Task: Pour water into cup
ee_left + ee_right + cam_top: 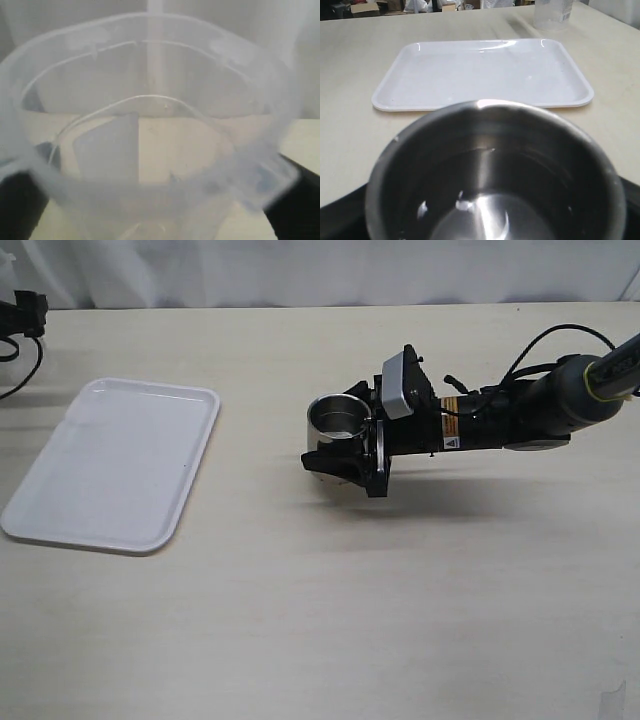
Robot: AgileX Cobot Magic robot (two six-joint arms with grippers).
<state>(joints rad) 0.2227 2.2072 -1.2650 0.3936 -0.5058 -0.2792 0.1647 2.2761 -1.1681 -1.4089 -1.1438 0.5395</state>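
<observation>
The steel cup [338, 426] stands upright at the table's middle, and my right gripper [342, 432] is shut on its sides. It fills the right wrist view [495, 175], shiny inside. I cannot tell whether water is in it. The translucent beaker fills the left wrist view [150, 115], between my left gripper's dark fingers [17, 205], which are wide open. My left gripper [155, 210] is partly out of the exterior view; only a bit of it shows at the far left. The beaker also shows far off in the right wrist view [552, 15]. A faint curved line inside it may be water.
A white tray [115, 465] lies flat on the left of the table, also in the right wrist view [485, 75] between the cup and the beaker. The right arm's body and cables [520, 410] stretch to the right edge.
</observation>
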